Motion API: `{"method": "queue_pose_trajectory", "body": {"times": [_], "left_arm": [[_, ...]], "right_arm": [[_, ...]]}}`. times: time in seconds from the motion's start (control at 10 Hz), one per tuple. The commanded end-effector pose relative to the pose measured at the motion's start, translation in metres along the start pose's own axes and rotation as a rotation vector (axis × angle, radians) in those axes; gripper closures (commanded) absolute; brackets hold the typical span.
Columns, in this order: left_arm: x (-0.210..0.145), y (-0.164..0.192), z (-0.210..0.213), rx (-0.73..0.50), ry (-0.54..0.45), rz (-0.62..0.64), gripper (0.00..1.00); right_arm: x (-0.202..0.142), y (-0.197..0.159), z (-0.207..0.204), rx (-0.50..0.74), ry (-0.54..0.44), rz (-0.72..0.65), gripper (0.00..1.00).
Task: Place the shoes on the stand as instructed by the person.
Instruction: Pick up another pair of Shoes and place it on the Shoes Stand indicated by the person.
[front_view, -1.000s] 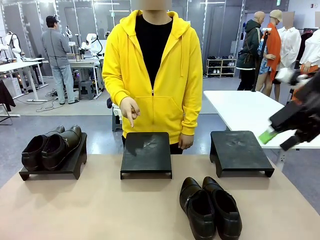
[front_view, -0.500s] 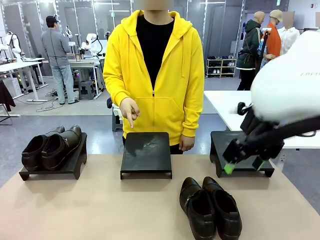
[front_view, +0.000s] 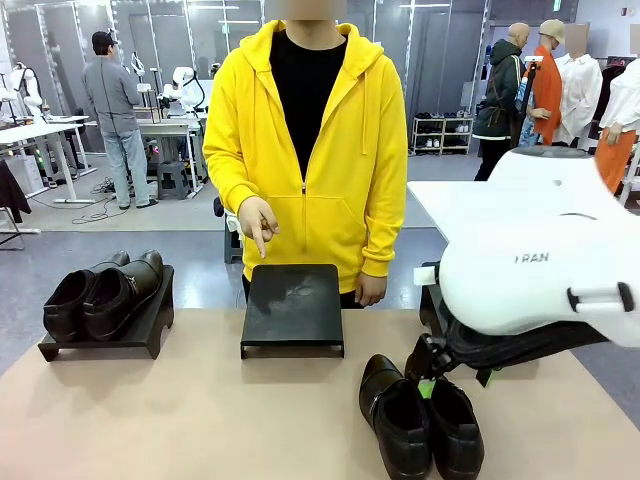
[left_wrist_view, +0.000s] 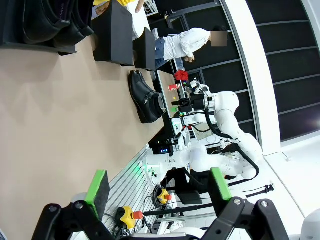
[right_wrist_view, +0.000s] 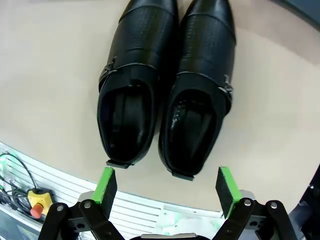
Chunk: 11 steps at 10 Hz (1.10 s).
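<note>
A pair of glossy black buckled shoes (front_view: 420, 425) lies on the tan table at the front right. In the right wrist view these shoes (right_wrist_view: 165, 95) lie side by side just beyond my open right gripper (right_wrist_view: 165, 186), heels toward it. My right gripper (front_view: 450, 382) hangs low over their heels, touching nothing. A second pair of shoes (front_view: 100, 295) sits on the left stand (front_view: 150, 330). The person (front_view: 305, 150) in a yellow hoodie points a finger (front_view: 262, 238) down at the bare middle stand (front_view: 292, 305). My left gripper (left_wrist_view: 158, 185) is open and holds nothing, far from the shoes (left_wrist_view: 144, 95).
My white right arm (front_view: 530, 270) covers most of the right stand (front_view: 428, 300). A white table (front_view: 470, 215) stands behind at the right. Bare tan tabletop (front_view: 180, 420) lies at the front left. Other people and workbenches are far behind.
My right arm has swung in from the right edge and come down over the buckled pair at the front. The person's pointing hand and both pairs of shoes have stayed still.
</note>
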<state>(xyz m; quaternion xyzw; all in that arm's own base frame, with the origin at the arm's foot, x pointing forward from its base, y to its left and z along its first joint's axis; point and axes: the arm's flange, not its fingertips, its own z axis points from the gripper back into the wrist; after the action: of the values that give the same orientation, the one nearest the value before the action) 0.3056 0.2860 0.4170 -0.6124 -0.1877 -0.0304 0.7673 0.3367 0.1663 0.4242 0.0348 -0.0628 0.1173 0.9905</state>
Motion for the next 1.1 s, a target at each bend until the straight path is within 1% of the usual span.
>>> {"method": "queue_pose_trajectory", "body": {"times": [0.0, 0.4, 0.6, 0.7, 0.8, 0.9, 1.0], "left_arm": [[-0.005, -0.003, -0.001, -0.001, 0.011, -0.005, 0.0], [-0.005, -0.003, -0.001, -0.001, 0.011, -0.005, 0.0], [-0.005, -0.003, -0.001, -0.001, 0.011, -0.005, 0.0], [-0.005, -0.003, -0.001, -0.001, 0.011, -0.005, 0.0], [-0.005, -0.003, -0.001, -0.001, 0.011, -0.005, 0.0], [-0.005, -0.003, -0.001, -0.001, 0.011, -0.005, 0.0], [-0.005, -0.003, -0.001, -0.001, 0.011, -0.005, 0.0]], "right_arm": [[0.007, 0.009, -0.022, -0.019, 0.014, -0.011, 0.0], [0.01, 0.024, -0.056, -0.041, 0.04, 0.003, 0.0], [0.014, 0.031, -0.063, -0.089, 0.007, 0.011, 0.0], [0.017, 0.034, -0.067, -0.063, 0.036, -0.009, 0.0], [0.019, 0.034, -0.071, -0.068, 0.049, -0.018, 0.11], [0.019, 0.033, -0.074, -0.074, 0.057, -0.019, 0.36], [0.019, 0.033, -0.078, -0.073, 0.055, -0.022, 0.69]]}}
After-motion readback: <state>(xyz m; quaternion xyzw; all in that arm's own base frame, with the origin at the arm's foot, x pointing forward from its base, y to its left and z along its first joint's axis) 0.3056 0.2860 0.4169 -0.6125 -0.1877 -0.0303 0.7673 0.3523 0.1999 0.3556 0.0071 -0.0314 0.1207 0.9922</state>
